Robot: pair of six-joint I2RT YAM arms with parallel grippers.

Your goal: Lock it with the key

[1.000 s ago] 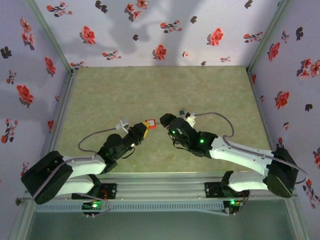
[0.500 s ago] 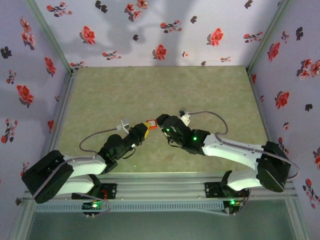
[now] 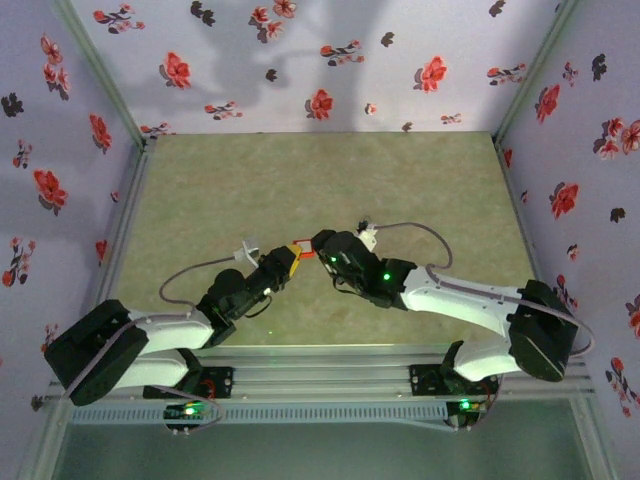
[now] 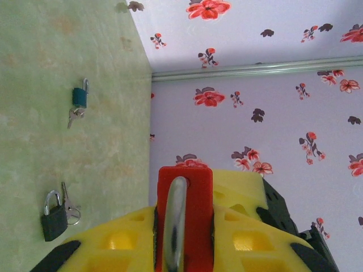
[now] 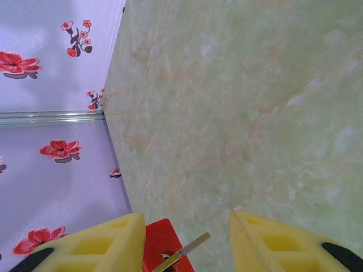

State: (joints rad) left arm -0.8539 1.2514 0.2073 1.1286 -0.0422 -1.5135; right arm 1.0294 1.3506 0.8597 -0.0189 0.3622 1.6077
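The left claw (image 3: pixel 287 260) is clamped narrow on the lock (image 3: pixel 299 249). Its yellow fingers (image 4: pixel 136 252) press both flat sides of the red body, which sticks out past the fingertips. A silver metal bar (image 4: pixel 174 221) runs along the lock's edge. The right claw (image 3: pixel 322 243) faces the left one tip to tip. Its jaws stand apart, and from its wrist camera the lock (image 5: pixel 161 242) sits in the gap, close against one finger (image 5: pixel 99 243) and clear of the other, so that claw grips nothing. A thin metal strip (image 5: pixel 190 248) juts from the lock into that gap. Beyond the left claw, on the green table (image 4: pixel 85 153), lie a teal padlock (image 4: pixel 79 97) and, nearer the claw, a black padlock (image 4: pixel 54 218). Each has keys beside it, and both are well apart from the claw
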